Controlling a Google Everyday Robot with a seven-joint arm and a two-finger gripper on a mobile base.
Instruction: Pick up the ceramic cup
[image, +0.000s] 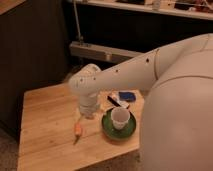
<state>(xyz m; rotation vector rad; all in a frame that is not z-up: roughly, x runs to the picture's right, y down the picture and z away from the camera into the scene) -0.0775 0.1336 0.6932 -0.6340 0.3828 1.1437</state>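
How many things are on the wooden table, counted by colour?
Green: 1, wide dark-green bowl
White: 1, small glossy white ceramic cup, in that bowl
Orange: 1, small orange carrot-like thing
Blue: 1, flat blue object
Black-and-white: 1, long flat object
Total: 5
The gripper hangs over the wooden table, beside the bowl.

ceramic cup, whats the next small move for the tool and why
Probably slide the tool sideways toward the ceramic cup. The tool hangs well above the wooden table beside the green bowl, near the orange item, while the cup stands upright in that bowl, not yet held.
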